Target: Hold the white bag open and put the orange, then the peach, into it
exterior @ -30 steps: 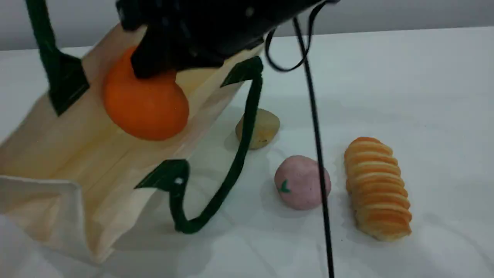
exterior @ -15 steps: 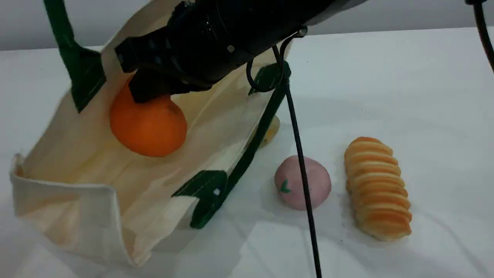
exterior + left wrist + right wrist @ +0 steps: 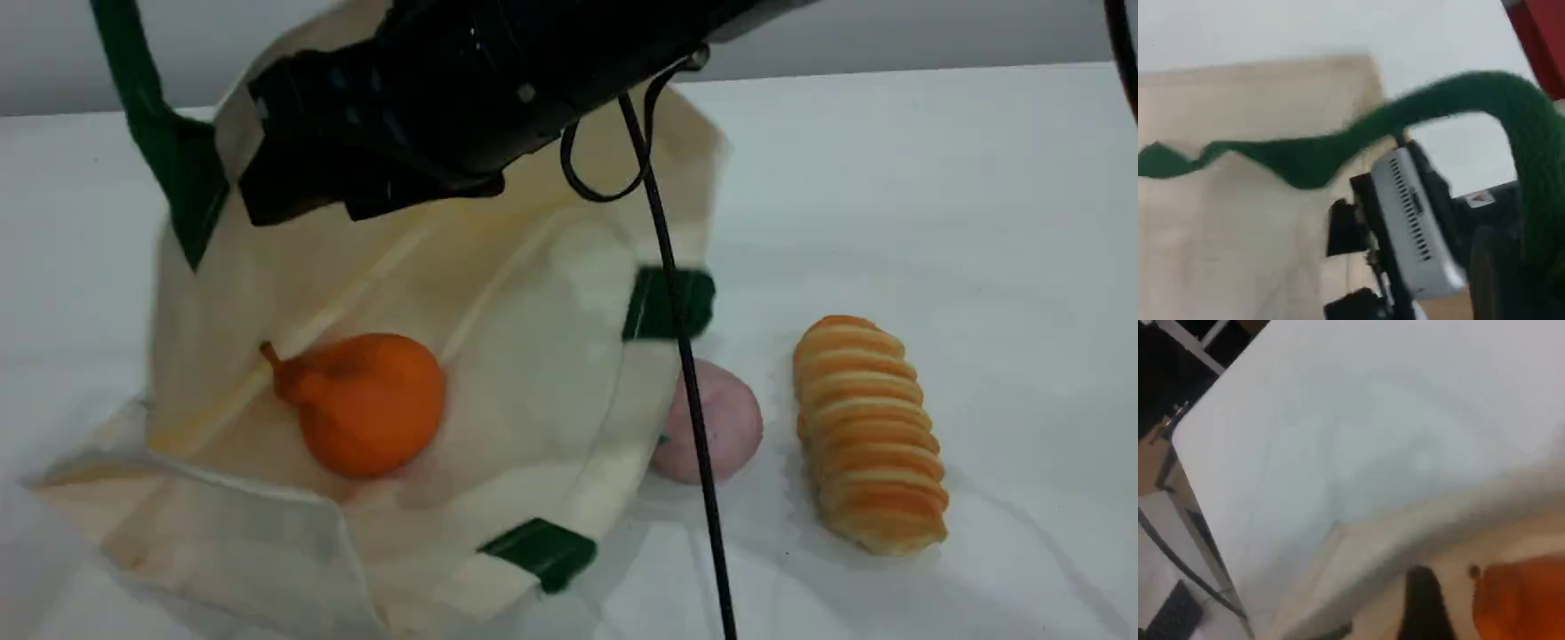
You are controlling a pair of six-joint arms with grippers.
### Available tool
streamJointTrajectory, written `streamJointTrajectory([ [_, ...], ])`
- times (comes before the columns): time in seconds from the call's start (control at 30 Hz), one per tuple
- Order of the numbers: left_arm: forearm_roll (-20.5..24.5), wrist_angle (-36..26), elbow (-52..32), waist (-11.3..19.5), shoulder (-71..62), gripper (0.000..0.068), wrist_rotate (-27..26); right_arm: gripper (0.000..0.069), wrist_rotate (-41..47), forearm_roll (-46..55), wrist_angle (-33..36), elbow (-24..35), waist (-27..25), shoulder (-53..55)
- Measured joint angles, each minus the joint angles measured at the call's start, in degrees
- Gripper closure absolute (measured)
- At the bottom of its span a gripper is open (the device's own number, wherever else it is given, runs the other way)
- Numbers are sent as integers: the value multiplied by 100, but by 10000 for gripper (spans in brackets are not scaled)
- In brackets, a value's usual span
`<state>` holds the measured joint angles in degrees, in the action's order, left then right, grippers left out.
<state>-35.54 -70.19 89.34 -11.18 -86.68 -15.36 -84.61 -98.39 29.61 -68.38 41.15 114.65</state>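
1 bag [image 3: 533, 293], 1 orange [image 3: 369, 404], 1 peach [image 3: 729, 422], 1 loaf [image 3: 867, 436], 1 black cable [image 3: 702, 462]. White table [image 3: 978, 222], grey wall [image 3: 889, 36] behind. R claw [image 3: 338, 200] hangs over the bag w/ fingers apart, gripping nothing. Half a sec ago it held the orange up; now the orange lies inside the bag, stem to the left. L claw (out of sight) is clenched on the green strap [image 3: 151, 116], which runs taut past the top edge. Bag mouth has spread rightward since, and its rim covers the peach's left side. Peach sits on the table btw. bag and loaf.
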Motion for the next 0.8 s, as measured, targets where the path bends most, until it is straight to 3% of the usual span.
streamJointTrajectory([
  [0.1, 0, 12, 0, 0, 0, 624, -53, 213, 304, 567, 48, 0, -46, -202],
  [0.27, 9, 12, 0, 0, 0, 624, -53, 207, 1280, 1870, 175, 142, -401, -642],
  [0.6, 383, 18, 122, 12, 11, 624, -45, 206, 3993, 5103, 1500, 170, -1619, -940],
  [0.8, 457, 21, 251, 16, 15, 624, -8, 206, 4416, 5986, 1460, 170, -1682, -831],
])
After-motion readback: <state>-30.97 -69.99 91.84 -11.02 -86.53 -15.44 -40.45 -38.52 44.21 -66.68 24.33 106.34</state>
